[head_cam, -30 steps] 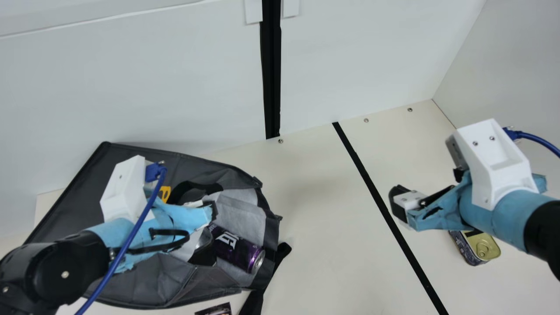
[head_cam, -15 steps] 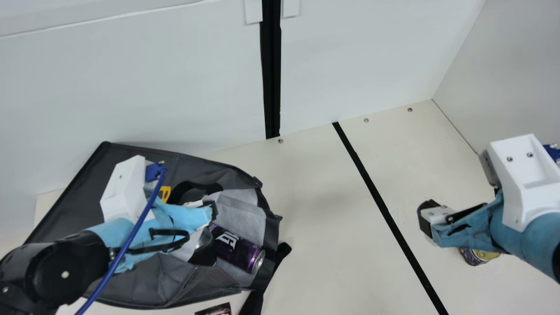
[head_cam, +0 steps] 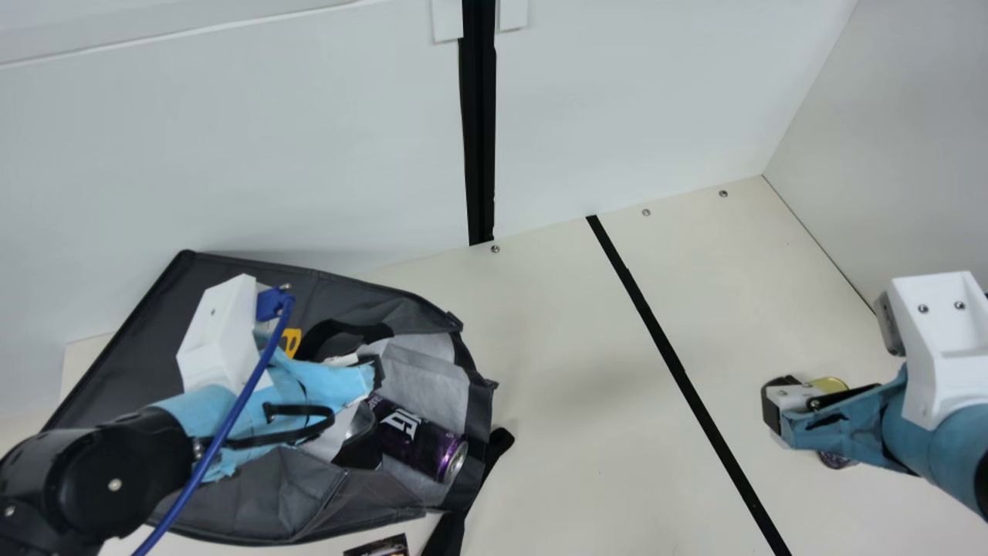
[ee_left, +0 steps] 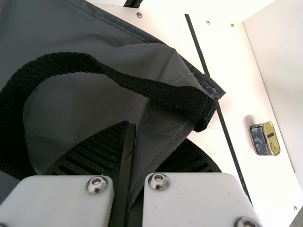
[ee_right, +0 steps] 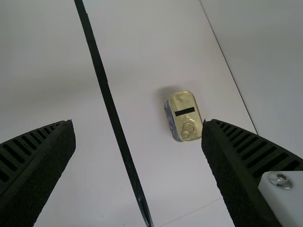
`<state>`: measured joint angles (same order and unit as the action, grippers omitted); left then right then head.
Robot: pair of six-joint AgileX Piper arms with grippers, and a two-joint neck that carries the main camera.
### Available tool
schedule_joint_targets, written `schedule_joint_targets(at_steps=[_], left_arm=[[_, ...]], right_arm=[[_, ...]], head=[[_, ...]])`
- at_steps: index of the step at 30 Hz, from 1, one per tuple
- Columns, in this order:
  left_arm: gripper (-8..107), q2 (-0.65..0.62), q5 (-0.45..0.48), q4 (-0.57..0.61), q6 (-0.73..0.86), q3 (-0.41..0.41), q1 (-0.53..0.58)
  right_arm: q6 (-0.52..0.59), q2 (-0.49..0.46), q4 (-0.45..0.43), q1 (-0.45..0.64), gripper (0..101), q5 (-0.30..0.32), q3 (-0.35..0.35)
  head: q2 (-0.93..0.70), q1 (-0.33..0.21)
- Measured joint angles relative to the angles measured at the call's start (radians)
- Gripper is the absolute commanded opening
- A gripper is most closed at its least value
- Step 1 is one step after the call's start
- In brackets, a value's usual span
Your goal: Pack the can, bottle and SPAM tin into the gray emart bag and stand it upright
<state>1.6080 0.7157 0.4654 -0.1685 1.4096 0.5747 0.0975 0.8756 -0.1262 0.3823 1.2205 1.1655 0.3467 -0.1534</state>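
My left gripper [head_cam: 373, 372] is at the mouth of the gray bag [head_cam: 262, 494], which lies on its side at the left. In the left wrist view the gripper [ee_left: 128, 172] is shut on the bag's gray fabric [ee_left: 158, 137], beside a black handle. The purple can [head_cam: 421, 442] rests just inside the bag's mouth. At the right, my right gripper [head_cam: 779, 413] hangs over the SPAM tin [head_cam: 830, 383], partly covering it. The right wrist view has that gripper [ee_right: 138, 135] wide open, with the gold-lidded tin [ee_right: 185, 116] below, nearer one finger and not held.
A black strip [head_cam: 679, 371] runs across the cream table between bag and tin. White walls [head_cam: 231, 154] stand behind and at the right. A black strap [head_cam: 448, 533] trails from the bag, near a small dark printed item [head_cam: 380, 547] at the front edge.
My right gripper has moved right and toward the table's front, coming over the tin and hiding more of its middle. My left arm, the bag and the can have stayed still.
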Motion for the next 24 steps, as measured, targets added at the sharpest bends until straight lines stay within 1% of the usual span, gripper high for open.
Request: schedule_joint_targets(at_steps=[13, 24], left_arm=[[-8, 0.0, 0.0, 0.0, 0.0, 0.0, 0.0], [-8, 0.0, 0.0, 0.0, 0.0, 0.0, 0.0]], right_arm=[[0.048, -0.016, 0.052, 0.119, 95, -0.002, -0.036], [0.073, -0.02, 0.07, 0.163, 95, 0.0, -0.044]], head=[[0.002, 0.0], [0.0, 0.0]])
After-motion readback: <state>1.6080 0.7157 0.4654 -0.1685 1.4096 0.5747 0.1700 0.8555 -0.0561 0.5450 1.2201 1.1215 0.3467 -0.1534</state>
